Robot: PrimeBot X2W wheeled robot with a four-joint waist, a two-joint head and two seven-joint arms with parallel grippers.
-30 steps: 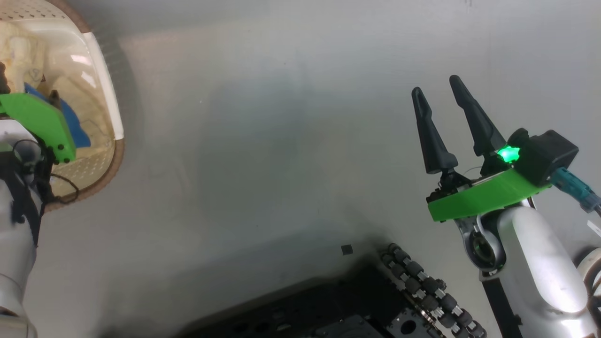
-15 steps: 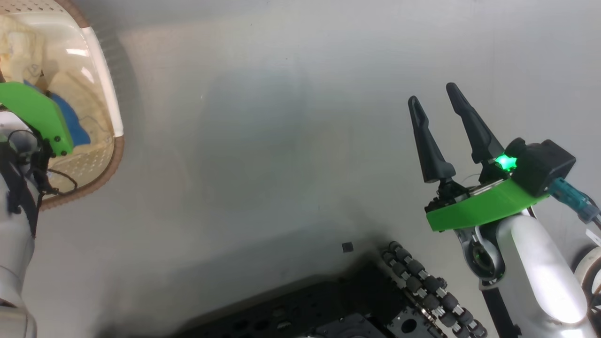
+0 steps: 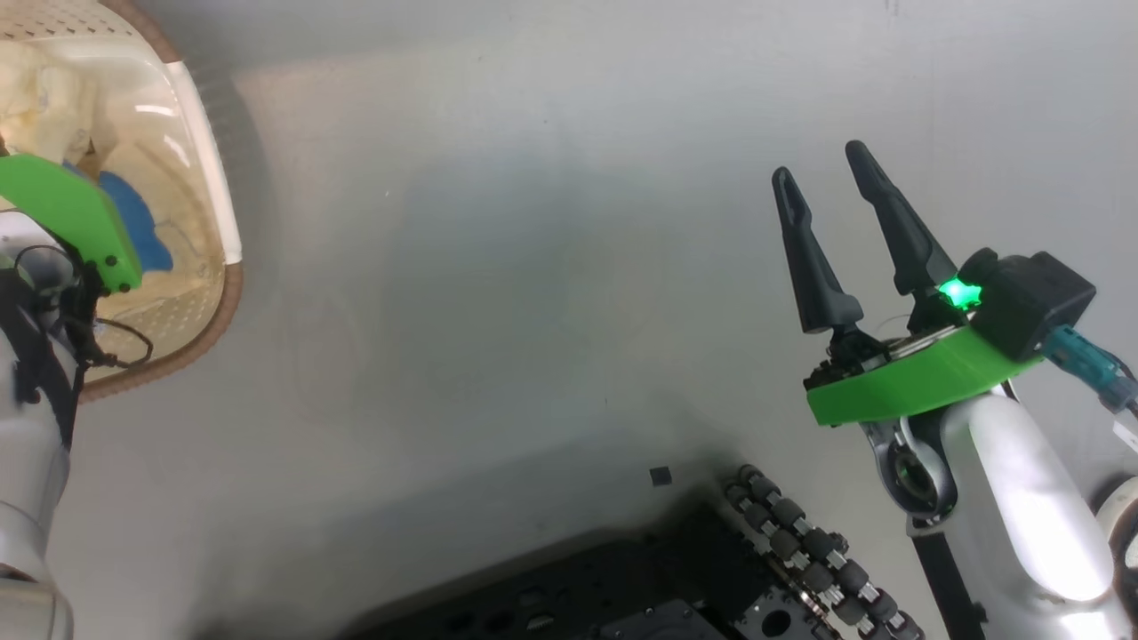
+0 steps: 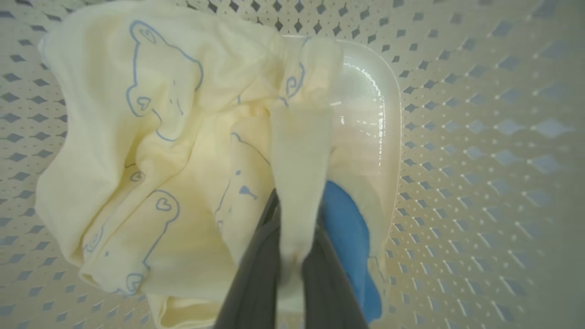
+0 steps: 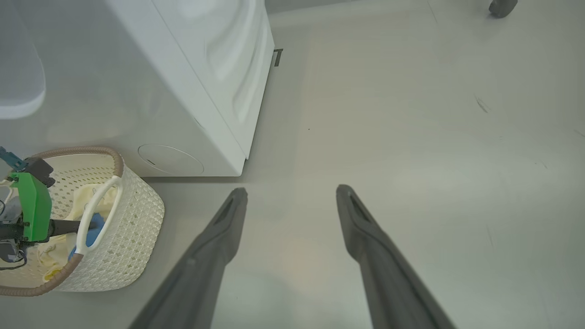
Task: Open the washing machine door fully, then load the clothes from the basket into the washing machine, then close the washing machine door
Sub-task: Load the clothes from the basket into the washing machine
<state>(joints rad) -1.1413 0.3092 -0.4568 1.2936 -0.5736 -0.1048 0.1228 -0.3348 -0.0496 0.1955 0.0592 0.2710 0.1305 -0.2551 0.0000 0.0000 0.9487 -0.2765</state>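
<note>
The cream perforated basket (image 3: 227,307) stands on the floor at the upper left of the head view, with the pale cream-yellow clothes (image 3: 40,84) and a blue patch inside. In the left wrist view my left gripper (image 4: 295,214) is shut on a raised fold of the clothes (image 4: 151,137), deep inside the basket (image 4: 457,137). The right wrist view shows the basket (image 5: 132,228) beside the white washing machine (image 5: 205,68), with my left gripper (image 5: 89,225) reaching into it. My right gripper (image 3: 820,162) hangs open over bare floor with nothing between its fingers. The washing machine door is partly in view at the upper left edge of the right wrist view.
My black base with its roller wheel (image 3: 800,551) fills the bottom middle of the head view, and a small dark square (image 3: 659,476) lies on the grey floor next to it. A dark wheel (image 5: 502,7) shows at the far top right of the right wrist view.
My left gripper has shut on a fold of the clothes in the basket. The right gripper stays open and has barely shifted.
</note>
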